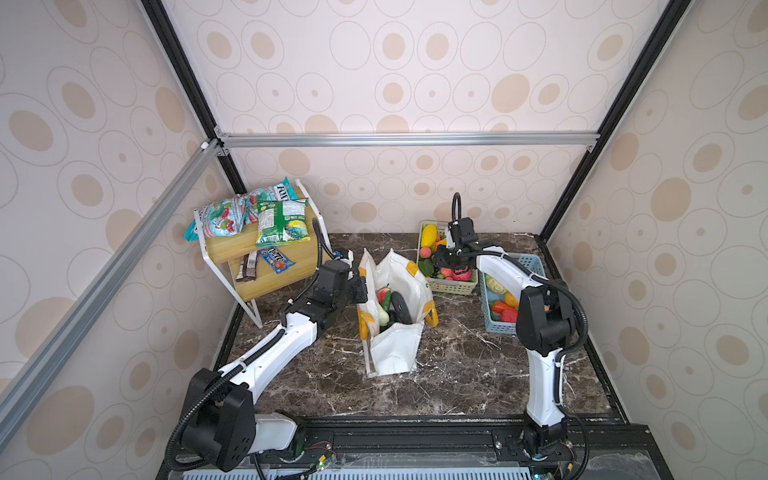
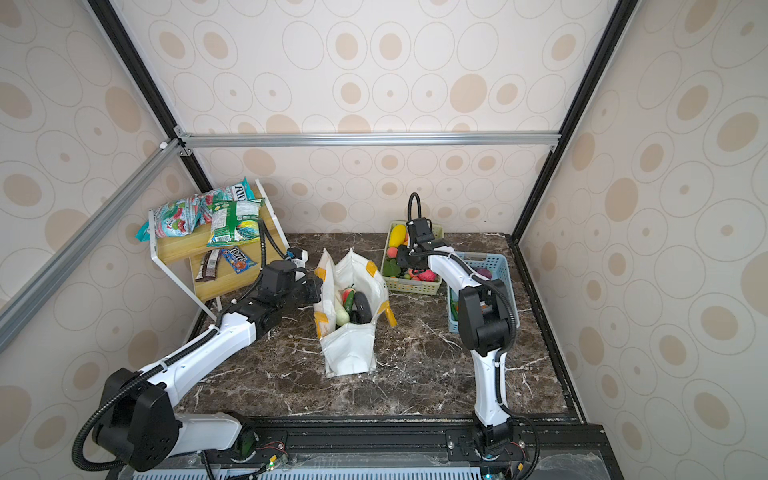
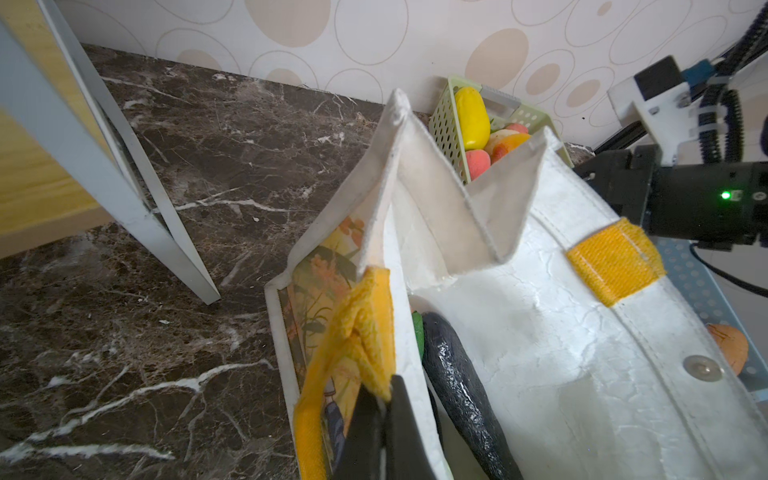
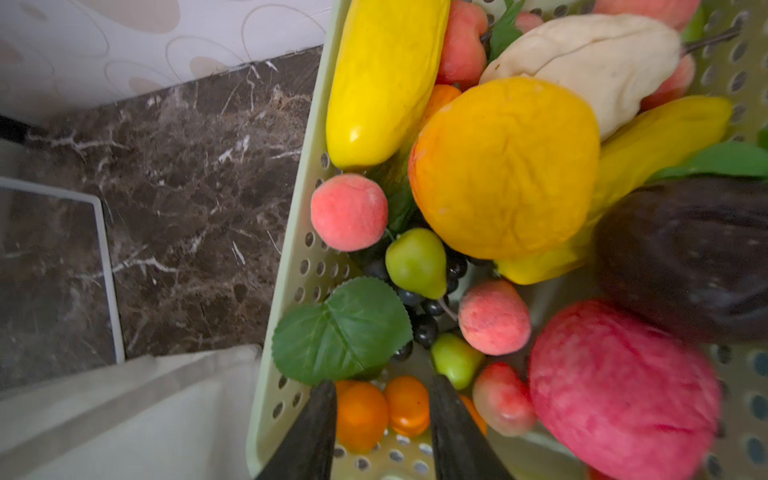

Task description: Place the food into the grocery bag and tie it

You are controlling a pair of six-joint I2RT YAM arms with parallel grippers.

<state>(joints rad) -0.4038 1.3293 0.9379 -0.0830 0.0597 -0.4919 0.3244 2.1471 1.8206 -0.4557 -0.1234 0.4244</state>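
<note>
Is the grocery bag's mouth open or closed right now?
Open. The grocery bag stands upright, mouth spread, with food visible inside; the left gripper pinches its yellow handle.

Left tool (image 3: 384,390) pinched closed; right tool (image 4: 383,384) jaws apart.

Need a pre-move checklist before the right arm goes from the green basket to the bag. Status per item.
1. Left pincer shut on the yellow strap handle of the white woven grocery bag: ok.
2. Bag upright with its mouth open, in both top views: ok.
3. Right pincer above the pale green perforated plastic basket, jaws not yet around the small orange fruits: not ok.
4. Firm grip on those fruits: not yet.
5. Room in the bag beside the dark eggplant: looks ok.
</note>
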